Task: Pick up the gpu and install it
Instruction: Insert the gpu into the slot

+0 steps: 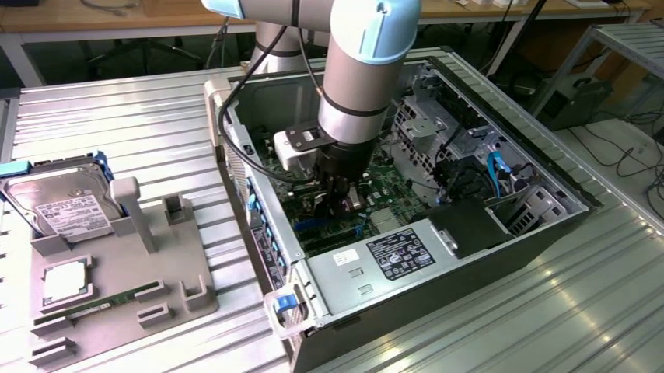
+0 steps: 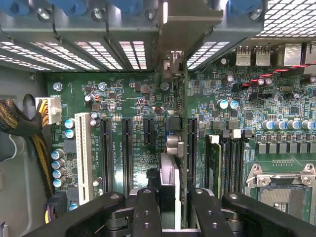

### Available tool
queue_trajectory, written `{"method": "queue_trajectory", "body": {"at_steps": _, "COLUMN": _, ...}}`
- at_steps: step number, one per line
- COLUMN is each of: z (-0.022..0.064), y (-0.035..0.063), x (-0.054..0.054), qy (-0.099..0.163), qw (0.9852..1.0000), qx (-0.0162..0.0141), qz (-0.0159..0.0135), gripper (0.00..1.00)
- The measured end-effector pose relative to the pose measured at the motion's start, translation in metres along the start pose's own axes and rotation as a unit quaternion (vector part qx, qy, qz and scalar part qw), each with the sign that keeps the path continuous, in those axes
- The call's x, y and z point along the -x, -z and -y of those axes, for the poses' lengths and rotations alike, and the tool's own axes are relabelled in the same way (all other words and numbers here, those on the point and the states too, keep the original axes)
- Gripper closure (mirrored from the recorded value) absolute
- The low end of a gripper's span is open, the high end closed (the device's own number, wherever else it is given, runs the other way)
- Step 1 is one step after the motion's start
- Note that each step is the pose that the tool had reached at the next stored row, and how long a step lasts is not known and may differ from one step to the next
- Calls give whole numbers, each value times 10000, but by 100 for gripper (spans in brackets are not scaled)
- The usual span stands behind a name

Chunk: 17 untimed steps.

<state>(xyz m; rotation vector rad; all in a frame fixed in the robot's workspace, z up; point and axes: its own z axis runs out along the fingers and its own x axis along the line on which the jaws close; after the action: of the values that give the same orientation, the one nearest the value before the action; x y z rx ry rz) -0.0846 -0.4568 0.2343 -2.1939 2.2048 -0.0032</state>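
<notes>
The thin green circuit-board gpu [image 2: 184,148] stands on edge inside the open computer case, seen edge-on in the wrist view, its long pale metal bracket strip [image 2: 174,29] reaching up against the row of rear slot covers. Its lower edge sits at one of the long black expansion slots [image 2: 192,148] on the green motherboard [image 2: 123,103] (whether it is fully seated cannot be told). The black two-finger gripper [image 2: 168,202] is clenched on the card's near edge, one finger on each side. In the exterior view the gripper [image 1: 343,203] reaches down into the middle of the grey metal computer case [image 1: 539,225], below the arm's silver and pale-blue wrist [image 1: 363,70]. Well apart, at the exterior view's left, a grey plastic holder tray [image 1: 197,287] on the ribbed metal table [image 1: 104,116] carries a silver boxy hard drive with a white label [image 1: 64,208] and a long narrow green memory stick [image 1: 99,303].
</notes>
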Motion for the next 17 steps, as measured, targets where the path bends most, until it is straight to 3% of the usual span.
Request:
{"method": "queue_trajectory", "body": {"at_steps": 13, "z": 0, "y": -3, "x": -25, "qy": -1, "qw": 10000, "qx": 0, "qz": 0, "gripper": 72}}
{"method": "queue_trajectory", "body": {"at_steps": 17, "z": 0, "y": -10, "x": 11, "qy": -1, "qw": 10000, "qx": 0, "qz": 0, "gripper": 72}}
